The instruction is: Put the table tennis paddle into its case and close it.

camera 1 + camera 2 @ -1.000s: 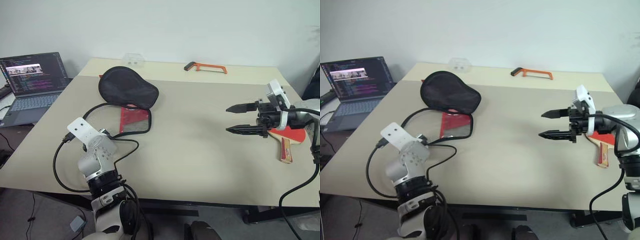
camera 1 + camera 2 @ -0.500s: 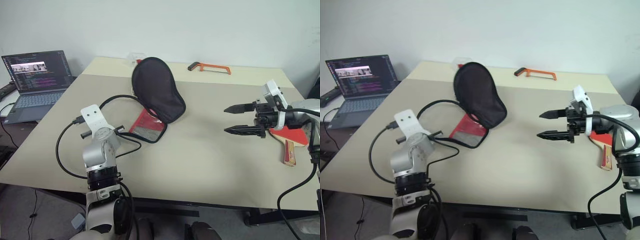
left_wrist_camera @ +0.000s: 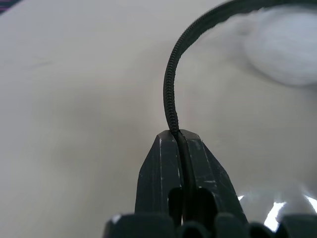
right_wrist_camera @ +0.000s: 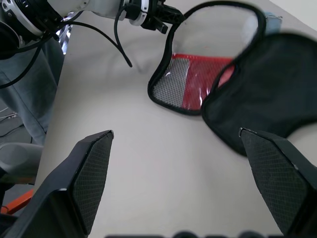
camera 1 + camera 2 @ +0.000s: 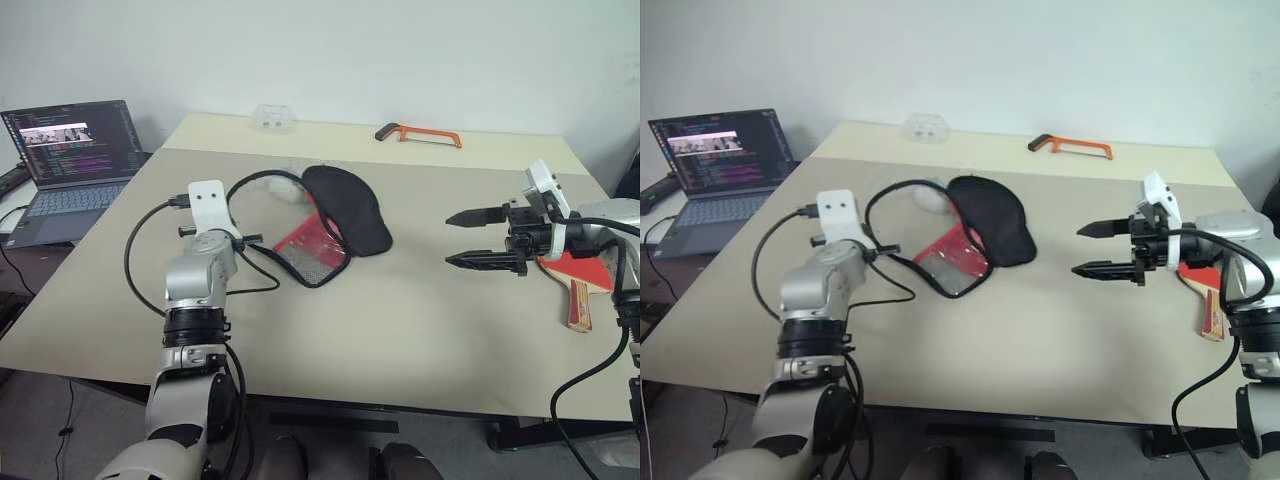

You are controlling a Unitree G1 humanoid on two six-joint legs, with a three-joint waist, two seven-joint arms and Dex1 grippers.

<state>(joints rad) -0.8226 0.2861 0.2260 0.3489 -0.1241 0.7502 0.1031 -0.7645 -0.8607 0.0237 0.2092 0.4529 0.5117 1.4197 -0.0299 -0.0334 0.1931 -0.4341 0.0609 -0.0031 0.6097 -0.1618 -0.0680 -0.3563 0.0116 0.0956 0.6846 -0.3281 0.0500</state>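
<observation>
The case (image 5: 350, 205) lies open at the table's middle left, its black half flopped to the right and its red mesh-pocket half (image 5: 312, 250) flat beside it. My left gripper (image 5: 243, 240) is shut on the case's black zip edging (image 3: 170, 79), which arcs away in a loop. The table tennis paddle (image 5: 590, 272) rests at the right edge, its red face partly hidden behind my right arm and its wooden handle (image 5: 577, 303) pointing toward me. Left of the paddle, my right gripper (image 5: 465, 238) hovers open and empty, pointing at the case.
An open laptop (image 5: 65, 150) sits off the table's left side. An orange hacksaw (image 5: 418, 133) and a clear plastic container (image 5: 272, 117) lie along the far edge. A white soft lump (image 5: 932, 197) shows inside the zip loop. Bare tabletop (image 5: 420, 320) spreads between the grippers.
My left gripper closed on the zip edging and moved forward and up. The case's black half swung up and flopped over to the right. The right arm stayed still.
</observation>
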